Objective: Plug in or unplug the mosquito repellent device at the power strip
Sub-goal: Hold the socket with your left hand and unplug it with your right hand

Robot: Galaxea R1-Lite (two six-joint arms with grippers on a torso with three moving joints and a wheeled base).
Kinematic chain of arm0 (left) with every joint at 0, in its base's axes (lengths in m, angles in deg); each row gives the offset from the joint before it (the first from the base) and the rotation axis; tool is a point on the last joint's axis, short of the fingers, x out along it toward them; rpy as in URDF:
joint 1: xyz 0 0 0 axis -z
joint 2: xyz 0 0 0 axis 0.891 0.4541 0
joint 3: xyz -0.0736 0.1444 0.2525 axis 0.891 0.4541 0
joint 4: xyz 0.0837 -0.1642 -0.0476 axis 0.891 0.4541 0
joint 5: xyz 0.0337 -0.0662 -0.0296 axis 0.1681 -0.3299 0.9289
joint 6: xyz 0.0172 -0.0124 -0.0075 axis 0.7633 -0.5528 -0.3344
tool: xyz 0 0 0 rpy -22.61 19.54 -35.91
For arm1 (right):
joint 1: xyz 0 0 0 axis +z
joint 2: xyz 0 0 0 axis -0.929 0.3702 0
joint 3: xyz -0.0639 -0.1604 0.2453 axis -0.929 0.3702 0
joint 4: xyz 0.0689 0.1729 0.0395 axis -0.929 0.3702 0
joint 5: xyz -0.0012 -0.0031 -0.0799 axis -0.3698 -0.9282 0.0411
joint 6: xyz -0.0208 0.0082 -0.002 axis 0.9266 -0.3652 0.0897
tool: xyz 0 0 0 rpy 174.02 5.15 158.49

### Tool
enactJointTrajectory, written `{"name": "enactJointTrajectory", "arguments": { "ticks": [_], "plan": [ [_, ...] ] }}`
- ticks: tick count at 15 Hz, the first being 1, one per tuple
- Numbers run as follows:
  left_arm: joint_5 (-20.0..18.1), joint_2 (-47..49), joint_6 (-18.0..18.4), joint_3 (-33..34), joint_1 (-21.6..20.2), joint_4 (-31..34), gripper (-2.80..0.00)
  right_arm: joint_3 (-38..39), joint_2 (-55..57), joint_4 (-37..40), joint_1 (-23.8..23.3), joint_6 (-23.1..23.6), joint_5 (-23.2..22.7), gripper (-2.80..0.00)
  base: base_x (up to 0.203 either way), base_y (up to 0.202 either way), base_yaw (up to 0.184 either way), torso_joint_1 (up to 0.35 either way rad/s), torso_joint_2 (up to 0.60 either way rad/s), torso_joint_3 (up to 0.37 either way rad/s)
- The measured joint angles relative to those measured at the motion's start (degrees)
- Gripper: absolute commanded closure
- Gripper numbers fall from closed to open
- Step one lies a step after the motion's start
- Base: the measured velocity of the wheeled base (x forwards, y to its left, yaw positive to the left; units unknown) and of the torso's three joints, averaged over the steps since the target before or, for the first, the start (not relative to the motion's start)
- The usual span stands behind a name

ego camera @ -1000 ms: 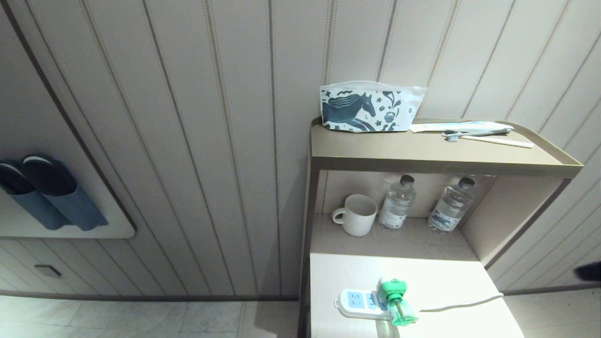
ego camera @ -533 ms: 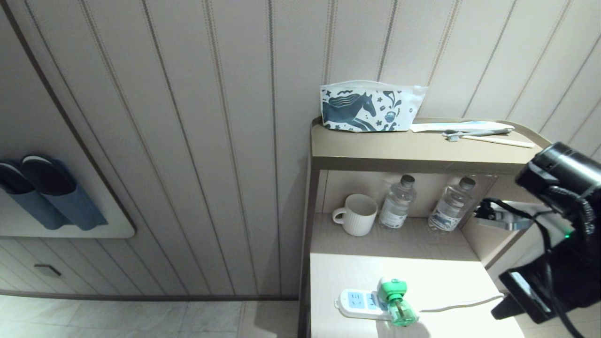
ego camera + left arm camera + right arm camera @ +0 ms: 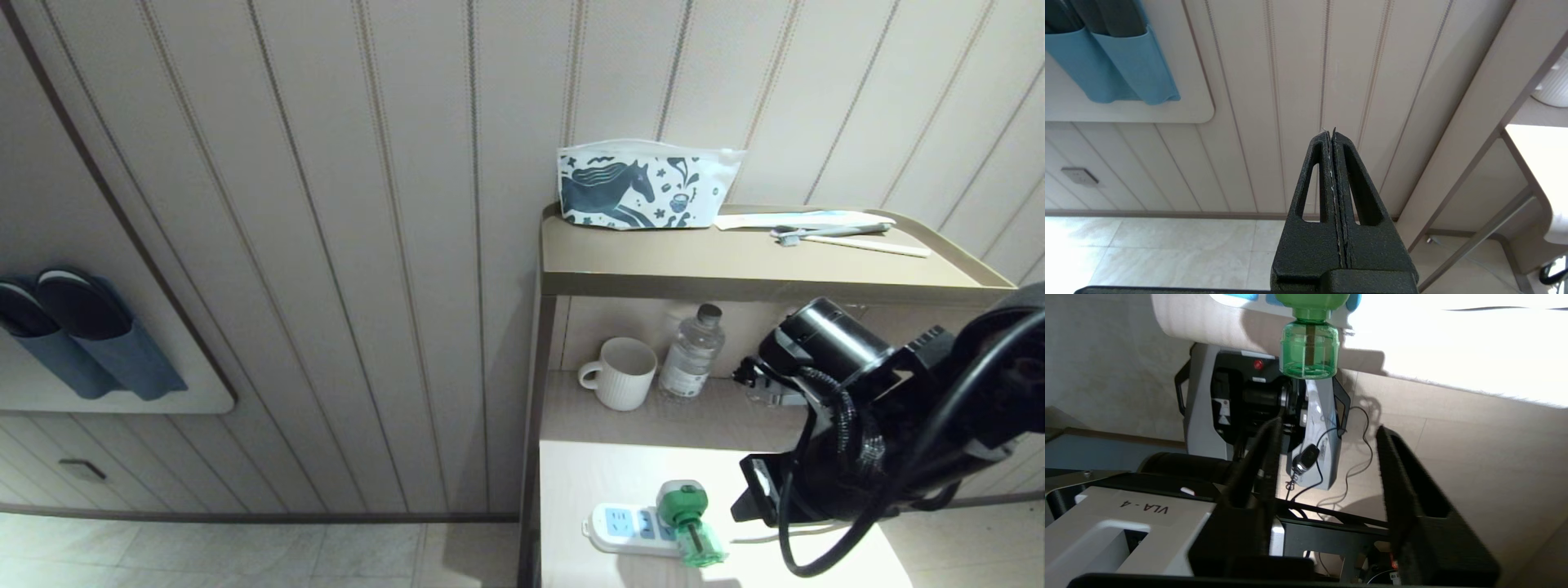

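Observation:
The mosquito repellent device [image 3: 688, 523], with a green head and a translucent green bottle, is plugged into the white power strip [image 3: 622, 527] at the front of the lower counter. My right arm [image 3: 849, 457] hangs over the counter just to the right of the device. In the right wrist view the right gripper [image 3: 1327, 426] is open with nothing between its fingers. The green bottle [image 3: 1309, 351] lies ahead of it, apart from the fingers. My left gripper [image 3: 1329, 132] is shut on nothing, parked facing the panelled wall, outside the head view.
A white mug [image 3: 619, 373] and a water bottle [image 3: 690, 351] stand on the recessed shelf behind. A horse-print pouch [image 3: 641, 184] and a toothbrush [image 3: 824, 233] lie on the top shelf [image 3: 735, 273]. Slippers [image 3: 73, 335] hang in blue holders on the wall at left.
My right arm has swung in from the right edge to a spot over the counter beside the device, hiding a second water bottle. Device and strip have not moved.

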State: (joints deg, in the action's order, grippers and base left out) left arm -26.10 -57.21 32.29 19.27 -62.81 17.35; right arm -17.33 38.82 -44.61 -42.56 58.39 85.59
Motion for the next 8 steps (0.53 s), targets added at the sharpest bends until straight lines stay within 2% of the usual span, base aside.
{"name": "enactJointTrajectory", "arguments": {
  "ticks": [4, 8],
  "plan": [
    [0.0, 0.0, 0.0, 0.0, 0.0, 0.0, 0.0, 0.5, 4.8, -0.6, 0.4, -0.2, 0.0, -2.8, 0.0, 0.0, 0.0, 0.0, 0.0, 0.0],
    [0.0, 0.0, 0.0, 0.0, 0.0, 0.0, 0.0, 3.2, 9.7, -9.0, 0.5, -0.2, 0.1, -2.8, 0.0, 0.0, 0.0, 0.0, 0.0, 0.0]
  ]
}}
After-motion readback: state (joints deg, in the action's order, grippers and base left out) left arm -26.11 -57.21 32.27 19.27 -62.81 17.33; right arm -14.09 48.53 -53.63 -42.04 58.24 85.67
